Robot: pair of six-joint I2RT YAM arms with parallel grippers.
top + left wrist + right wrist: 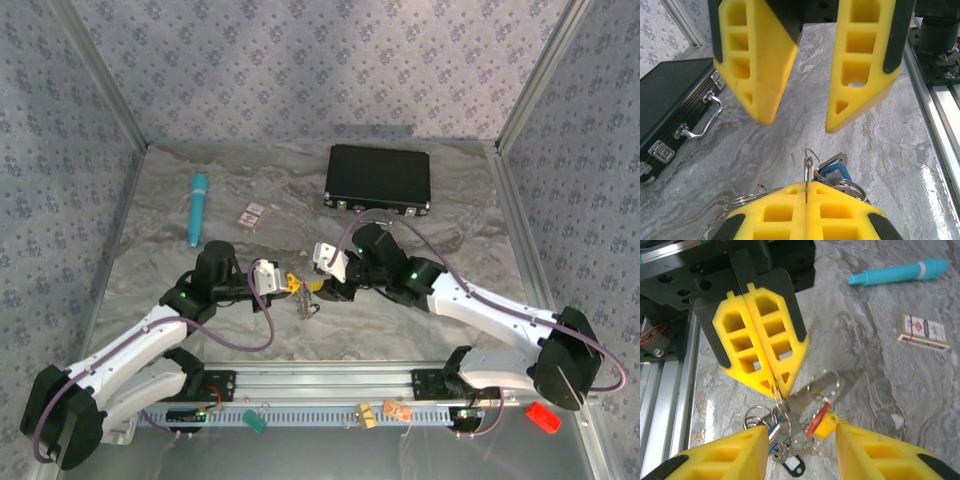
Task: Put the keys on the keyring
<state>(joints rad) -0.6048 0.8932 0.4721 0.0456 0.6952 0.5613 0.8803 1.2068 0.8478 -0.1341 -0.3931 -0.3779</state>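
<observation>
My left gripper [806, 184] is shut on a thin loop of the keyring [809, 167], pinching the wire at its yellow fingertips [776, 385]. The keys hang in a bunch just below: a blue key [771, 432], a yellow tag [828, 424], a dark tag [796, 468] and a silver key [807, 448]. A wider silvery ring [828, 382] lies beside them. My right gripper [800, 442] stands open, one finger on each side of the bunch and touching none of it. From above, both grippers [292, 284] [320, 287] meet over the keys [307, 303] at mid-table.
A black case [378, 178] with a metal handle [702, 120] lies at the back. A teal pen [197, 207] and a small pink-and-white card [252, 214] lie at the back left. The metal rail [320, 380] runs along the near edge.
</observation>
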